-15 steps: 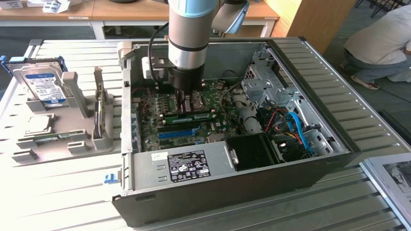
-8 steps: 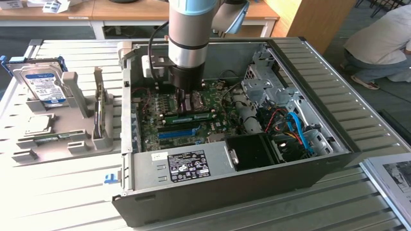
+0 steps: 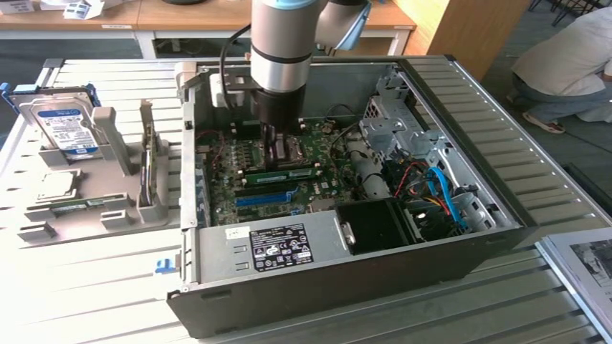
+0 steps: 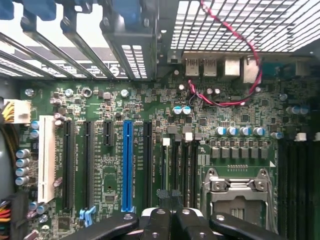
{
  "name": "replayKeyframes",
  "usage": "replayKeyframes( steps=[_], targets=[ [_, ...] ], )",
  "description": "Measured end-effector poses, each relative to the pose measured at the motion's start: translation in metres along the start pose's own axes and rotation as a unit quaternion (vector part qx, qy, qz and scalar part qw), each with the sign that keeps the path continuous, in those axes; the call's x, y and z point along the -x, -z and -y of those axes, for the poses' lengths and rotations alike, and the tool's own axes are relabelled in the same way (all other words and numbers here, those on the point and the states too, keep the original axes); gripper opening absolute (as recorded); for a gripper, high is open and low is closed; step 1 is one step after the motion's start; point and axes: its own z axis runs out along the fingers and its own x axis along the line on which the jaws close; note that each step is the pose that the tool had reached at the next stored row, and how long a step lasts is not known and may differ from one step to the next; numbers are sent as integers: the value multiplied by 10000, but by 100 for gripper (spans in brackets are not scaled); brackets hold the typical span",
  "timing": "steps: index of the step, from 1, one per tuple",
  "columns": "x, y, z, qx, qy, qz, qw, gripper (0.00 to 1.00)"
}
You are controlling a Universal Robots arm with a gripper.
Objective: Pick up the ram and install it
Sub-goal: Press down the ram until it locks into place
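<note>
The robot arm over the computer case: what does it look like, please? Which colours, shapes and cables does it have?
The arm is a round silver-grey tube with a light blue joint cap on top. A black cable runs down beside it. Below it sits a black cylindrical gripper; its fingers are black with silver screws.

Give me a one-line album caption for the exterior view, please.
Robot arm's shut tool reaches into an open computer case, just above a ram stick standing in a slot on the motherboard.

A pale slatted metal work table fills the foreground under bright, even light. Behind it stand light wooden desks on white frames. A tall wooden panel rises beside grey floor.
</note>
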Motion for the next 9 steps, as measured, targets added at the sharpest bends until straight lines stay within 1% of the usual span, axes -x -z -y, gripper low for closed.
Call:
replayKeyframes(
  steps=[9],
  targets=[
    [3,186,-5,0,0,0,10000,10]
  ],
)
